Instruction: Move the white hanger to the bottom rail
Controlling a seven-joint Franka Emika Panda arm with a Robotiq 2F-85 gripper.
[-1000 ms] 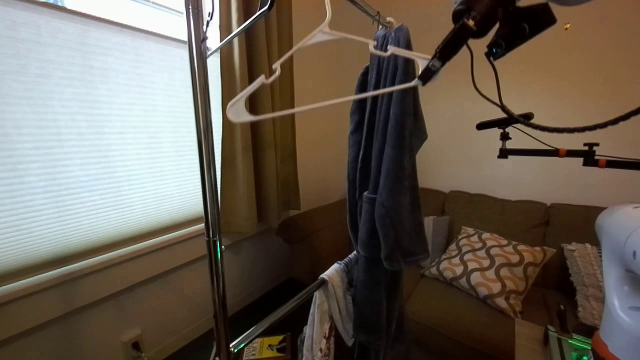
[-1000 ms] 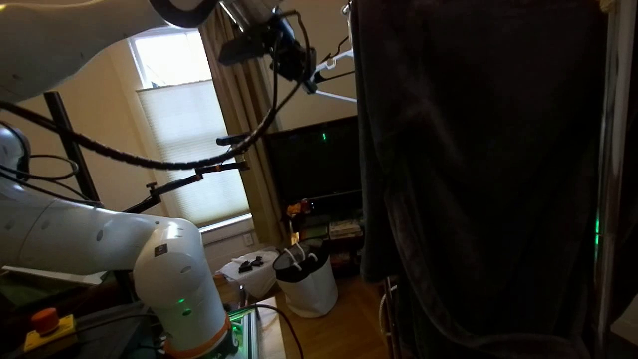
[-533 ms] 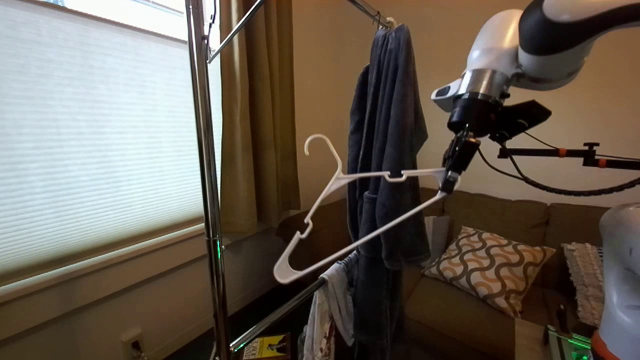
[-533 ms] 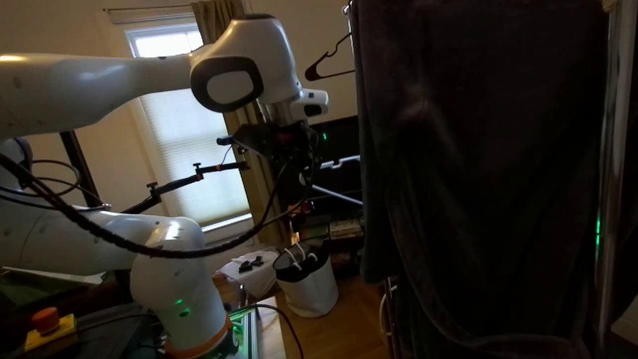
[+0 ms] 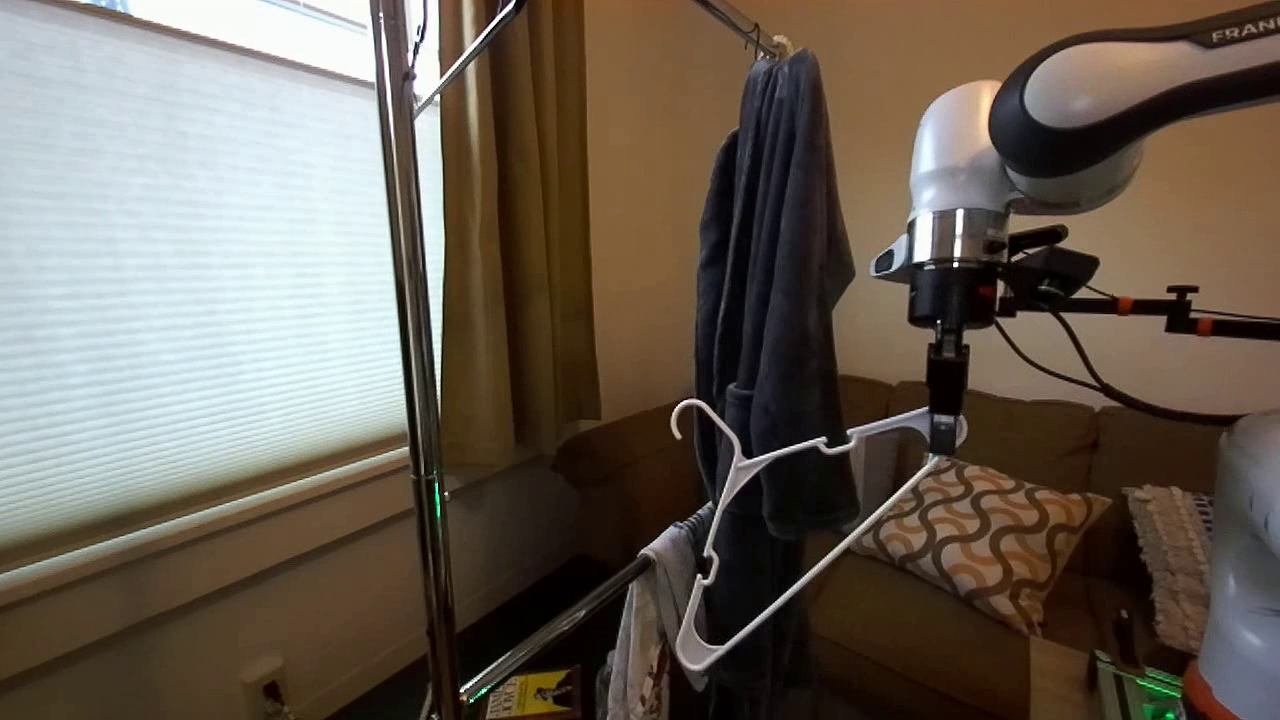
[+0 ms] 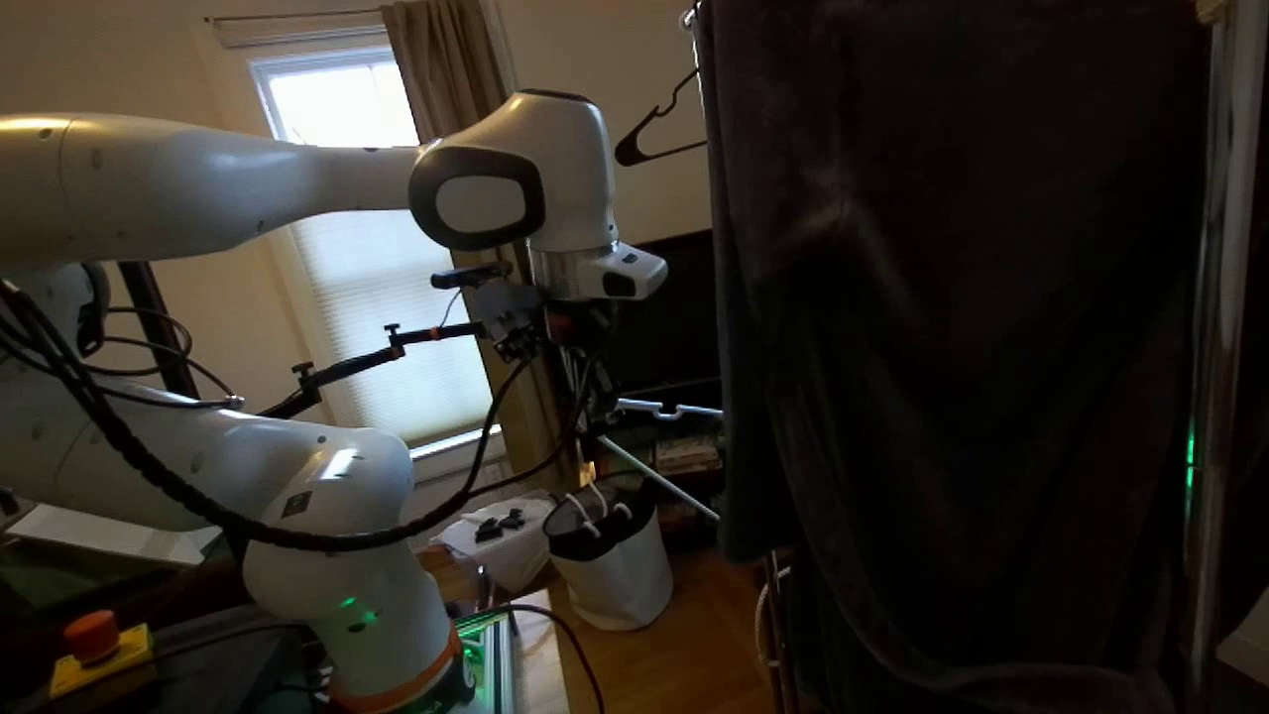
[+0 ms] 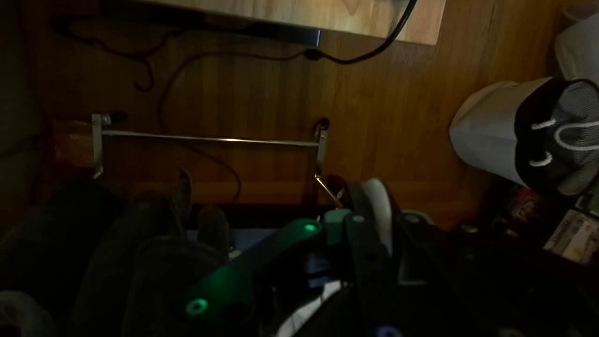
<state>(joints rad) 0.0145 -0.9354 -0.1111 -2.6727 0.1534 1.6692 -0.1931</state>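
The arm [image 5: 1085, 92] reads “FRAN”, its gripper [image 5: 943, 440] clamping one white hanger [image 5: 822, 562] near one robe [image 5: 785, 300] and the bottom rail [image 5: 560, 627].

The robot's arm has a glossy white rounded shell [image 6: 188, 193] with curved black trim [image 5: 1020, 140], pale lettering [image 5: 1245, 33] beginning "FRAN", a silver metal collar [image 5: 960, 237] and an orange base ring [image 6: 397, 685]. A thick ribbed black cable [image 6: 317, 542] loops alongside. The black jointed fingers [image 5: 943, 435] show round screw heads [image 7: 196, 306].
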